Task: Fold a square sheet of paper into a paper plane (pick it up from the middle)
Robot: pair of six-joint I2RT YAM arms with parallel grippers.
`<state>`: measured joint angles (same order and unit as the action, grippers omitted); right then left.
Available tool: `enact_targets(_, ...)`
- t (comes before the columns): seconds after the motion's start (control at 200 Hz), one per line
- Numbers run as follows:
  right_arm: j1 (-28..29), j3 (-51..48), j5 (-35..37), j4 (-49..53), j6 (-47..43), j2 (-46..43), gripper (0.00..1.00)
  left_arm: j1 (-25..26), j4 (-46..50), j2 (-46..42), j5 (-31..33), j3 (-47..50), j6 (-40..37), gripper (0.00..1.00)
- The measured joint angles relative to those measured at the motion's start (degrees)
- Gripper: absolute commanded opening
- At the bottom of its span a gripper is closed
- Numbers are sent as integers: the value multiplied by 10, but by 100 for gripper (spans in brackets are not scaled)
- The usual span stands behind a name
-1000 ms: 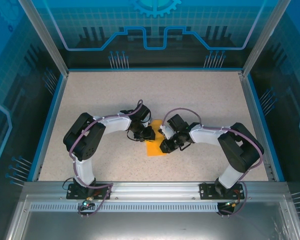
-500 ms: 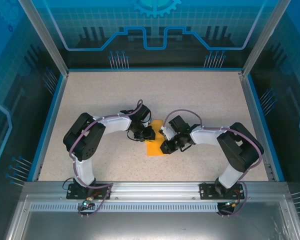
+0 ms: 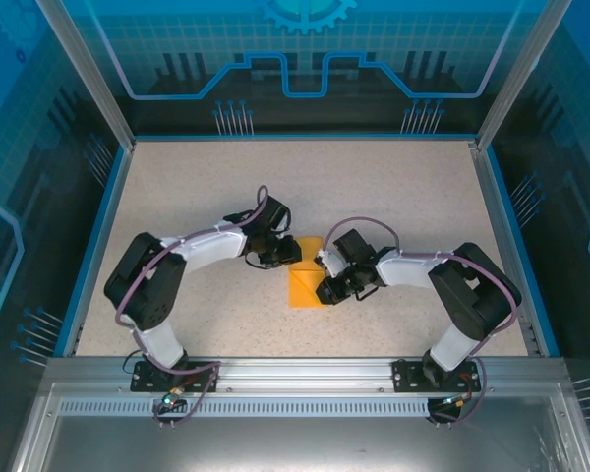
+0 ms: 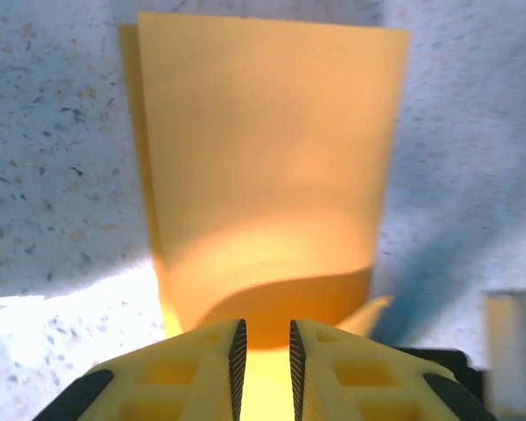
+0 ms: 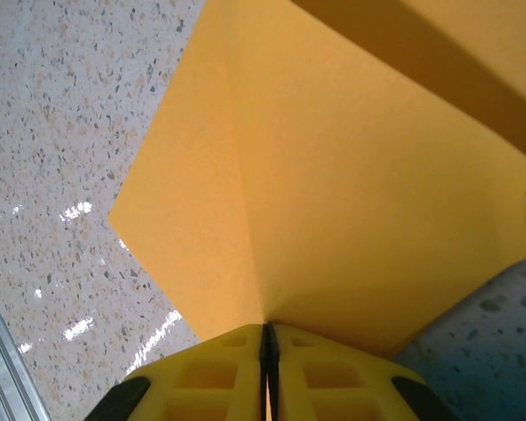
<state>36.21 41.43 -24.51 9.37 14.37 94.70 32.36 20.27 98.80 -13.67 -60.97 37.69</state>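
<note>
Table (image 3: 403, 187): flat beige top with fine dark speckle, matt with a few bright glints in the right wrist view (image 5: 70, 105), edged by a blue rim (image 3: 93, 246) and fronted by a ribbed metal rail (image 3: 295, 379). Paper (image 3: 305, 287): thin, plain, orange-yellow, already folded. It lies at the middle of the table between the two grippers, longer than wide from above. In the left wrist view (image 4: 263, 158) it is a smooth curved panel with a straight far edge and a second layer showing along its left side. In the right wrist view (image 5: 351, 193) it shows a sharp crease and a pointed corner over the table. Changes from a second ago: the left arm (image 3: 143, 285) has swung its elbow outward to the left and nearer the rail, and its gripper has shifted slightly toward the far side. The paper and the right arm sit about where they were. Left gripper (image 3: 287, 252): yellow ribbed fingers at the paper's far left corner, with only a narrow slot between them (image 4: 263, 338). The paper shows through that slot, below the fingers, not held. Right gripper (image 3: 324, 289): at the paper's right edge, yellow fingers pressed together with no gap (image 5: 266, 338), pinching the paper at its crease.
</note>
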Motion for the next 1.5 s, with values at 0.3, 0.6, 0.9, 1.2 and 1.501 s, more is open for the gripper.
enact_targets(0.3, 0, -3, -2, 0, 2, -3, 10, 42, -35, -32, -19, 43, 50, 22)
enact_targets(0.6, 0, -3, -2, 1, 2, -3, 10, 60, -111, 22, -46, 75, 104, 21)
enact_targets(0.9, 0, -3, 0, 9, 2, -6, 9, 60, -122, 45, -40, 75, 102, 18)
enact_targets(1.2, 0, -21, 1, 0, 15, -21, 9, 59, -111, 47, -28, 70, 98, 18)
enact_targets(1.501, 5, -35, 14, -9, 48, -34, 9, 56, -100, 52, -29, 61, 87, 18)
